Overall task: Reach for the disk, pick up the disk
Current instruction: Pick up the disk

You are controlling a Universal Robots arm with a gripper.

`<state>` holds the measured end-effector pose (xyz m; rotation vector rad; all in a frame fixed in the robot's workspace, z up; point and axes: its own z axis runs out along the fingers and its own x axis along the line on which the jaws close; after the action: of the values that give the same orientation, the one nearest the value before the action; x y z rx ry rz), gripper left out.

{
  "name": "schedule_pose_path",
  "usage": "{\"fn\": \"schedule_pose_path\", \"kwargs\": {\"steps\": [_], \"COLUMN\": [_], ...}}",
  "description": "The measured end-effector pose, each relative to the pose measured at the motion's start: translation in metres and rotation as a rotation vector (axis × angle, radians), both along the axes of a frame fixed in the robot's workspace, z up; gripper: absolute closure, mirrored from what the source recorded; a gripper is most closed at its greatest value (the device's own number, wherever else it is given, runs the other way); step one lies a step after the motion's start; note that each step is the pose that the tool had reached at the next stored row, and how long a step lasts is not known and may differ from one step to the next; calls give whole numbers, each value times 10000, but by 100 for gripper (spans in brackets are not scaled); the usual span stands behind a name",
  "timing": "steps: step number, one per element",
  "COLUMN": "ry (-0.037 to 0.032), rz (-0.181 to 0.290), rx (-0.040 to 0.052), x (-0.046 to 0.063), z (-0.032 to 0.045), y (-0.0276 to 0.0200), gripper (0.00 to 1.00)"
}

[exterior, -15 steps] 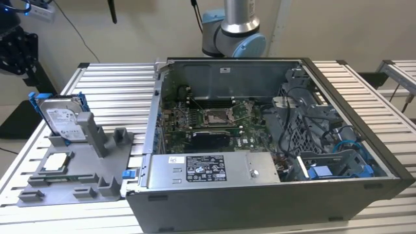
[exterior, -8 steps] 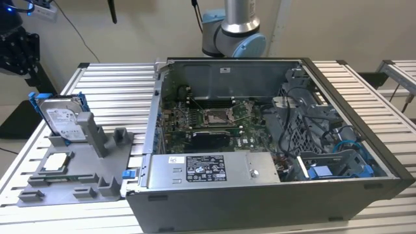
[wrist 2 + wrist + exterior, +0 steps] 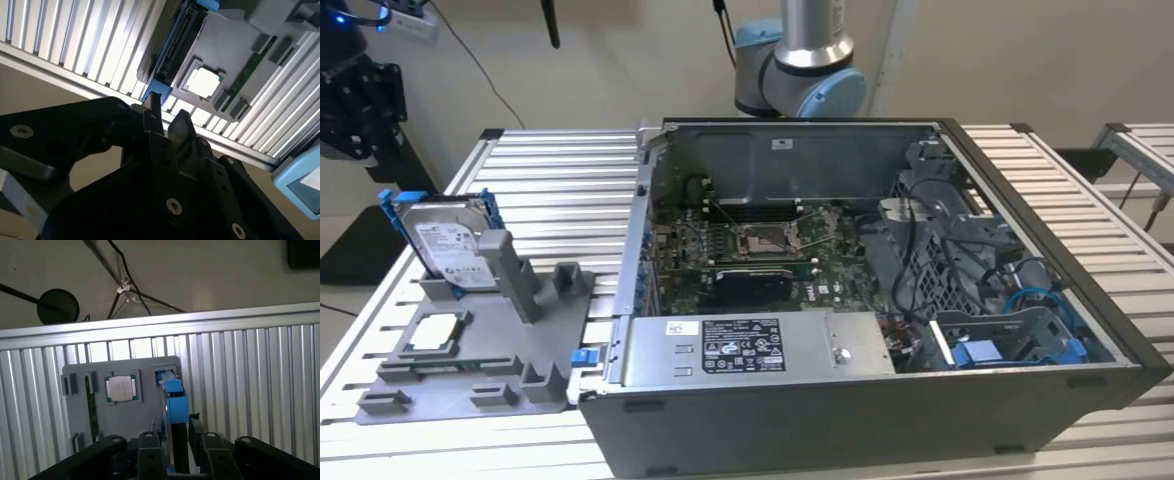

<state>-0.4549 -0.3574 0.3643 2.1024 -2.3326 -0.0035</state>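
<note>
Standing on edge in the grey fixture (image 3: 520,362), the disk (image 3: 447,240) sits at nine o'clock from the open computer case (image 3: 854,425) in the exterior view. In both wrist views the gripper (image 3: 175,432) (image 3: 168,114) hangs near it, fingers parted and seemingly empty, the disk's long edge in line with their gap.

Arm (image 3: 803,60): bare silver tube, grey joint housings with pale blue round caps. Gripper (image 3: 168,112): matte black, angular linkage plates, blunt fingers (image 3: 181,120) (small silver screws set into the black in the second wrist view).
</note>
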Motion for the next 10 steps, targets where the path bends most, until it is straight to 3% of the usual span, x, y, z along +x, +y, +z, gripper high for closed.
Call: {"fn": "schedule_pose_path", "kwargs": {"steps": [10], "ry": [-3], "rz": [0], "rx": [1], "x": [0], "z": [-33], "y": [0], "gripper": [0]}}
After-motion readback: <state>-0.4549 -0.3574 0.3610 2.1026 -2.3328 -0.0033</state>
